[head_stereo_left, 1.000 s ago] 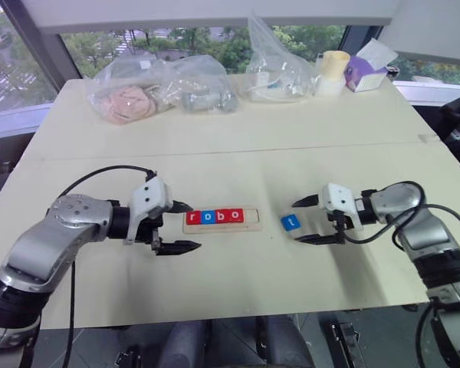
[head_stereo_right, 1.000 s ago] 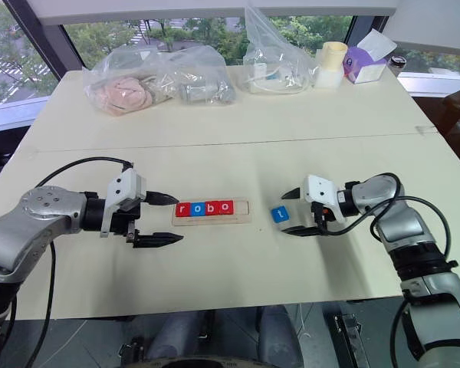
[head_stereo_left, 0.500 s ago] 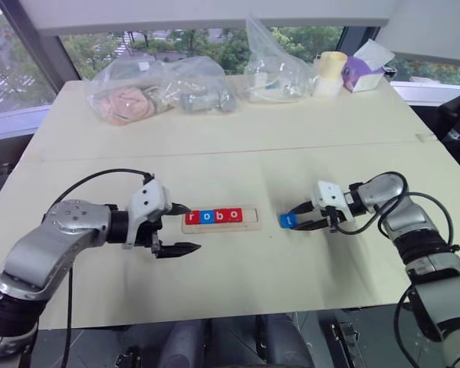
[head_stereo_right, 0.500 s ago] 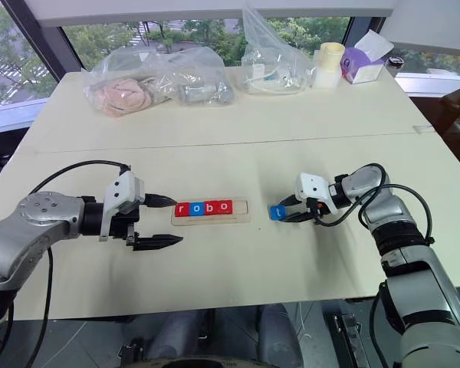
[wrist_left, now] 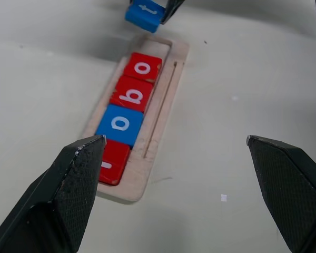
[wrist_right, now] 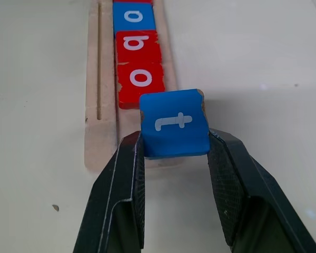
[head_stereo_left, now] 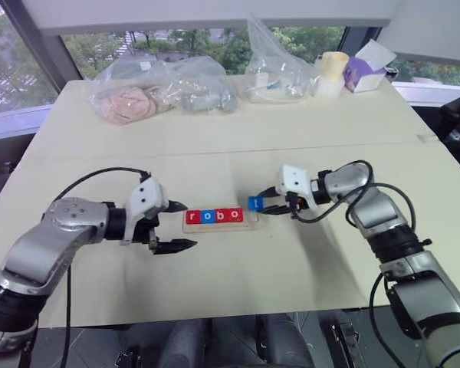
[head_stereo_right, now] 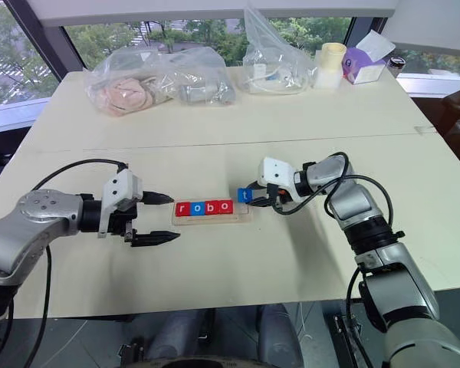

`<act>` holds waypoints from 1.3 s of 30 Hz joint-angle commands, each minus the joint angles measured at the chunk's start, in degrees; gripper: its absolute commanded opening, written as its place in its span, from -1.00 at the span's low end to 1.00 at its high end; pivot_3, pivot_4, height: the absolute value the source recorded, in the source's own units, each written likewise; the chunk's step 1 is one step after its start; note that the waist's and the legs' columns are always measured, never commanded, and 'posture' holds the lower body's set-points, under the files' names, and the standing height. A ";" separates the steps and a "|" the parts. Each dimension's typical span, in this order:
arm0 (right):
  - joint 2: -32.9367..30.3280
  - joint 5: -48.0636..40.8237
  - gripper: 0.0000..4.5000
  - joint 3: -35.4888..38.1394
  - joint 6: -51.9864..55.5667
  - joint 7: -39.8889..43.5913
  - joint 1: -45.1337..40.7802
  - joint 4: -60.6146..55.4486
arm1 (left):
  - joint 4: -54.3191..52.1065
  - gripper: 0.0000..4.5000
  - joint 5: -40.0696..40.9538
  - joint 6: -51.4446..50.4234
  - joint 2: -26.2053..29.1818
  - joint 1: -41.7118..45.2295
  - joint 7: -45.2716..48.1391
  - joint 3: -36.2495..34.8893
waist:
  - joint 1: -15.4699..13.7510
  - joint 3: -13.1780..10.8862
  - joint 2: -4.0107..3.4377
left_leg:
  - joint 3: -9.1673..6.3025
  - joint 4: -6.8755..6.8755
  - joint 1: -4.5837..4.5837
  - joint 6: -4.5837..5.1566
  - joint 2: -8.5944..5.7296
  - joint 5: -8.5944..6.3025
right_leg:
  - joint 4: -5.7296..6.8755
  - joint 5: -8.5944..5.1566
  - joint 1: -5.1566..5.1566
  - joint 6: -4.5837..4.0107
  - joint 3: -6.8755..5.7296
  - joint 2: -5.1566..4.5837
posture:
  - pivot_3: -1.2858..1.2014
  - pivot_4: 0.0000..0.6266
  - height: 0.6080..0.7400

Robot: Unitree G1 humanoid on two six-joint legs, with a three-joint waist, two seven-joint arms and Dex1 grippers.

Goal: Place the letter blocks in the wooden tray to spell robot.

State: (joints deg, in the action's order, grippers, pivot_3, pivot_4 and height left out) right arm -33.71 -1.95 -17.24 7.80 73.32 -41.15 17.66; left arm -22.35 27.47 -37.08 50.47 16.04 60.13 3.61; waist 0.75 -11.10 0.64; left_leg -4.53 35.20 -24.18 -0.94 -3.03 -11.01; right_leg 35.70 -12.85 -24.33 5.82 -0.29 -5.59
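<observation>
The blue t block (wrist_right: 174, 124) was clamped between the closed fingers of the right gripper (head_stereo_left: 265, 205), just above the empty end slot of the wooden tray (wrist_right: 97, 126), beyond the last red o (wrist_right: 141, 78). The left gripper (wrist_left: 179, 174) was held wide open, gripping nothing, beside the tray's other end. A tilted release could have left the block propped on the rim.

Worktop (head_stereo_left: 238, 276), cream: wooden tray (head_stereo_left: 221, 225) at centre; plastic bags (head_stereo_left: 161, 88), cup (head_stereo_left: 333, 71), purple box (head_stereo_left: 366, 70) along top.
</observation>
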 commanded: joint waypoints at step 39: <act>-0.26 2.17 0.97 5.54 -4.77 -10.13 -0.24 -0.50 | -1.07 1.00 0.52 0.19 -0.64 -0.04 -0.79 -1.47 | 0.05 0.00 0.00 | 0.01 0.02 0.08 -0.05 -0.02 0.04 | 0.20 -0.01 -0.01 0.00 0.01 0.01 | 0.03 -0.52 1.00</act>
State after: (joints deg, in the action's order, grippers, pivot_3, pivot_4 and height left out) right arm -33.18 -0.48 -12.90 5.57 64.90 -41.54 18.78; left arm -23.25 27.60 -37.86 49.39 15.98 58.81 3.55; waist 0.80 -11.10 0.64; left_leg -4.52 35.22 -24.10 -0.99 -3.05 -10.98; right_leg 35.90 -12.86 -24.34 5.82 -0.28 -5.58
